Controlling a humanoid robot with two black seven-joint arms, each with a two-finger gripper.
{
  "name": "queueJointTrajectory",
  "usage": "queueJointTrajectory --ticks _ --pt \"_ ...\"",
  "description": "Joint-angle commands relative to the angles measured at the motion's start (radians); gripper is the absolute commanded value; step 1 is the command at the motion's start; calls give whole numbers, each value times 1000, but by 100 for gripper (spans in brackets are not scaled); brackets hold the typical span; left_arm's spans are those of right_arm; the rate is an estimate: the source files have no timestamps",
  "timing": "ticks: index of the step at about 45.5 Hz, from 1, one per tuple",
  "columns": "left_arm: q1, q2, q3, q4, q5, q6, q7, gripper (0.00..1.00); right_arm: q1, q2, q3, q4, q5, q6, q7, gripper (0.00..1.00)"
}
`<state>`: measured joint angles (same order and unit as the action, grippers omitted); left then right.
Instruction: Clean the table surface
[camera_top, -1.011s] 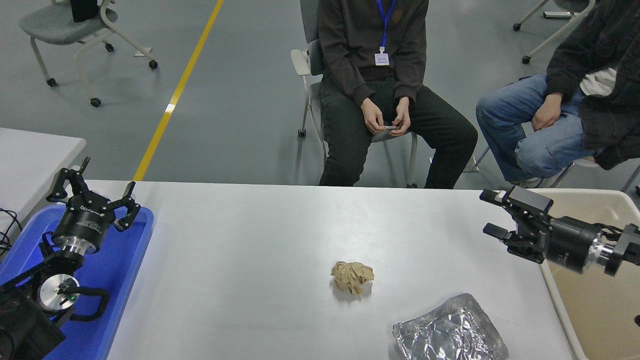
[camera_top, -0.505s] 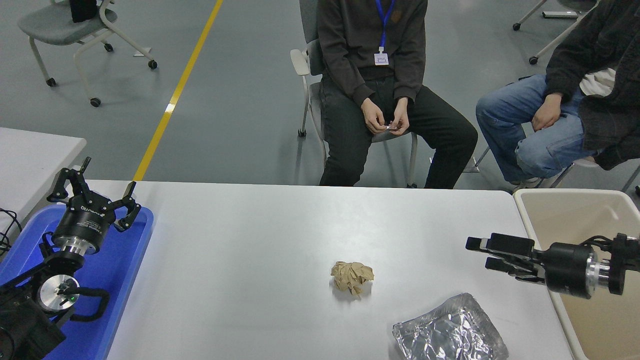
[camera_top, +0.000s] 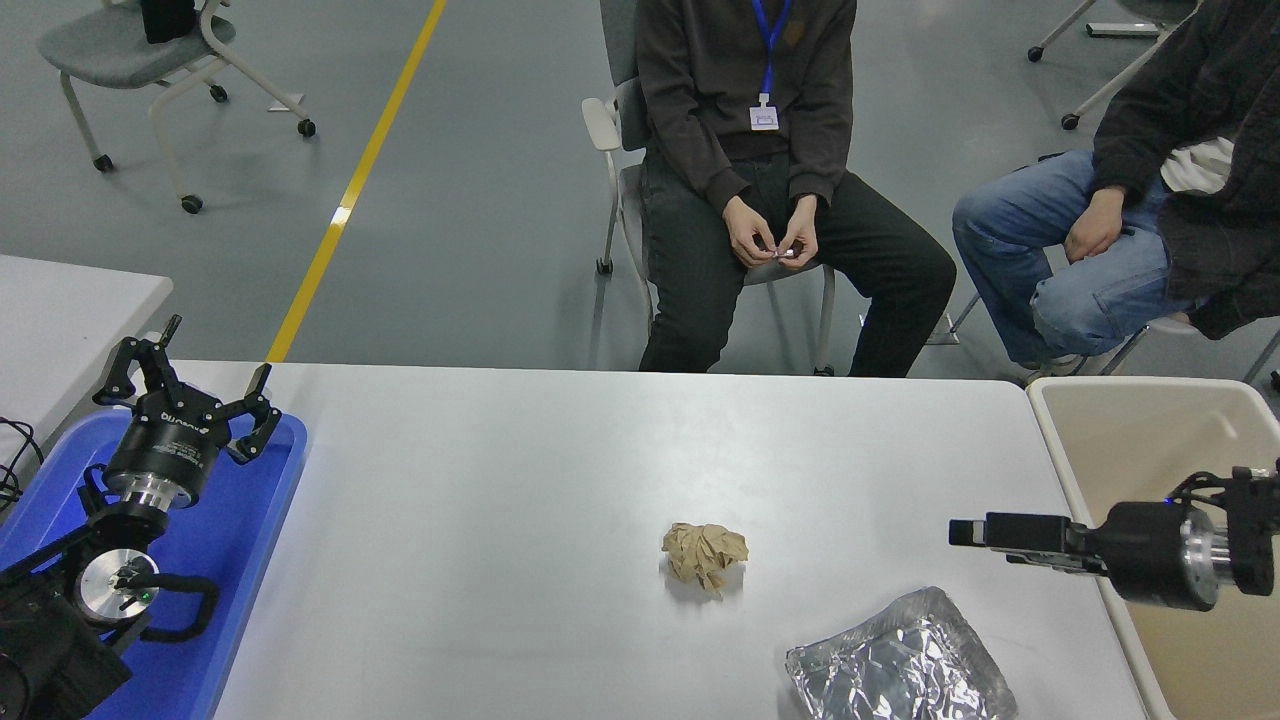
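Looking down from the head view, the table surface (camera_top: 500, 480) fills the middle of the scene, a pale grey-white top running from the blue tray (camera_top: 235, 520) at its left end to the beige bin (camera_top: 1150, 420) at its right. On it, a crumpled brown paper ball (camera_top: 704, 555) sits a little right of centre, and nearer, toward the right, a crinkled sheet of silver foil (camera_top: 895, 665) lies at the near edge, apart from the ball. Left gripper (camera_top: 190, 385) is parked over the blue tray at the far left, pointing away, its fingers (camera_top: 258, 412) spread wide with nothing between them. Right gripper (camera_top: 962, 532) comes in from the right edge, slanting down and pointing left, hovering above the table's right end just past the bin's rim, above and to the right of the foil; it is seen edge-on as one flat dark bar, so I cannot tell how far its fingers are parted, and nothing shows in its hold. Beyond the far edge of the table, a person in dark clothes (camera_top: 745, 120) sits on a chair with hands together in the lap, and a second person in blue jeans (camera_top: 1060, 250) sits at the far right. An empty wheeled chair (camera_top: 150, 50) stands at the far left beside a yellow floor line (camera_top: 350, 190).
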<state>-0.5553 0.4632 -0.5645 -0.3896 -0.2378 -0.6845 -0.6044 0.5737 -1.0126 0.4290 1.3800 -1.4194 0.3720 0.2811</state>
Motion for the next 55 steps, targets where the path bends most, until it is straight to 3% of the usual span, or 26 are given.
queueJointTrajectory --ticks 1,9,39,55 --pt "0 0 0 0 0 0 0 100 31 -9 -38 39 -131 -28 -82 100" --pt "0 0 0 0 0 0 0 100 54 -12 -110 76 -260 -28 -82 100" --pt "0 0 0 0 0 0 0 100 57 95 -217 -5 -266 -27 -88 100" --pt "0 0 0 0 0 0 0 100 35 157 -251 -50 -266 -117 -88 100"
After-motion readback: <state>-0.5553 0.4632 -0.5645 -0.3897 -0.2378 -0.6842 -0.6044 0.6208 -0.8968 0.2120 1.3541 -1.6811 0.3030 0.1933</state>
